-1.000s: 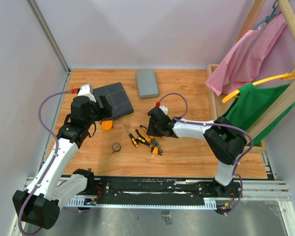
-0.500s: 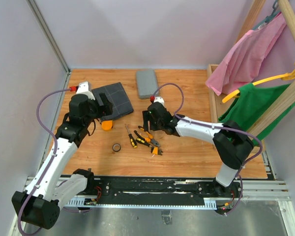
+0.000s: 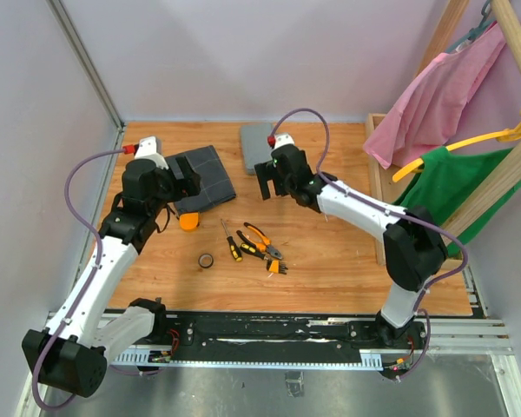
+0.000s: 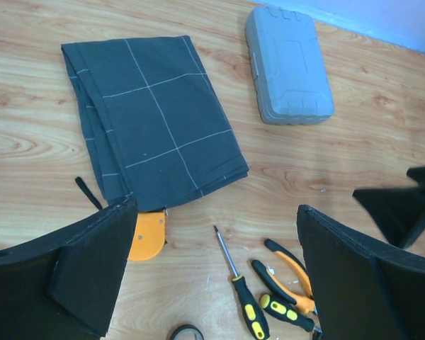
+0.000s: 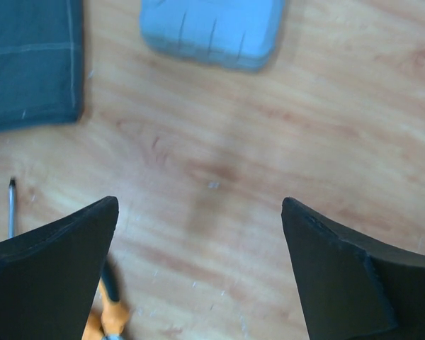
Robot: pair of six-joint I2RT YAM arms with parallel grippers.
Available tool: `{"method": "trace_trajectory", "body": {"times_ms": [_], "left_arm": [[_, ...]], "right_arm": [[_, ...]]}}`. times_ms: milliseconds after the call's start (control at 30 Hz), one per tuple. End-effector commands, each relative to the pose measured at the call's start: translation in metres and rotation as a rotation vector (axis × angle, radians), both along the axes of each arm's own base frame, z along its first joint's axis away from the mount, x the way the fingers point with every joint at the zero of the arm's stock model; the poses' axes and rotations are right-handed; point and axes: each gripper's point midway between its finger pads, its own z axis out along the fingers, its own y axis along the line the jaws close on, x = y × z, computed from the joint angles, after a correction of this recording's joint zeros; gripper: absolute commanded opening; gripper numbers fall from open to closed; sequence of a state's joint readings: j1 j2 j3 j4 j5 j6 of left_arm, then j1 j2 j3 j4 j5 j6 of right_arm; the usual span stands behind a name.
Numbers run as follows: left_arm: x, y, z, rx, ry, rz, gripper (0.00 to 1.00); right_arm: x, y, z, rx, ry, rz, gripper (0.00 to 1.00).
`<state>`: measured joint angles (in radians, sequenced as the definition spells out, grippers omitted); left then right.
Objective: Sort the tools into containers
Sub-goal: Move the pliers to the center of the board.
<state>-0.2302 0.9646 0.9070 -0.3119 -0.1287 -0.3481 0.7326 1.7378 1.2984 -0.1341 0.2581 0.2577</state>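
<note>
The tools lie loose on the wooden table: orange-and-black pliers (image 3: 262, 239) (image 4: 290, 265), two black-and-yellow screwdrivers (image 3: 229, 241) (image 4: 241, 290), a small orange bit holder (image 3: 278, 267), a black tape ring (image 3: 206, 260) and a round orange piece (image 3: 188, 221) (image 4: 147, 235). The dark grid-lined pouch (image 3: 207, 178) (image 4: 152, 120) lies flat at the back left, and the light-grey case (image 3: 253, 143) (image 4: 288, 65) (image 5: 212, 28) lies shut behind the middle. My left gripper (image 3: 189, 176) (image 4: 216, 205) hovers open over the pouch's near edge, holding nothing. My right gripper (image 3: 265, 184) (image 5: 198, 205) hangs open and holds nothing above bare wood just in front of the case.
A wooden rack (image 3: 382, 174) with pink and green garments on hangers stands at the right. Grey walls close the table's back and left sides. Bare wood (image 3: 347, 252) lies between the tools and the rack.
My right gripper has opened wide and lifted away from the pliers toward the case. My left gripper has opened slightly more and shifted a little toward the back.
</note>
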Motion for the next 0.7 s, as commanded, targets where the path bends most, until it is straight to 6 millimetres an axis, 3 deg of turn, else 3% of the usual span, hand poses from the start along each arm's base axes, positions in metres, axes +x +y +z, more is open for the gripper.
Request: {"method": "trace_trajectory", "body": {"times_ms": [0,133,233,400,667], "left_arm": [[-0.003,0.002,-0.007,-0.029,0.015,0.011,0.99],[-0.004,-0.011,-0.021,-0.126,0.027,-0.005,0.99],[0.008,-0.02,-0.023,-0.199,0.002,-0.011,0.99],[0.047,-0.042,-0.023,-0.298,-0.032,-0.045,0.99],[0.127,-0.068,-0.038,-0.314,-0.053,-0.093,0.93]], "right_arm": [[0.043,-0.007,0.005,0.01,0.008,0.017,1.0],[0.082,-0.002,0.012,0.116,0.026,0.02,0.99],[0.11,-0.004,0.01,0.174,0.042,0.011,0.99],[0.152,-0.016,0.006,0.253,0.05,-0.032,0.99],[0.193,-0.014,-0.008,0.424,0.095,-0.028,0.98]]}}
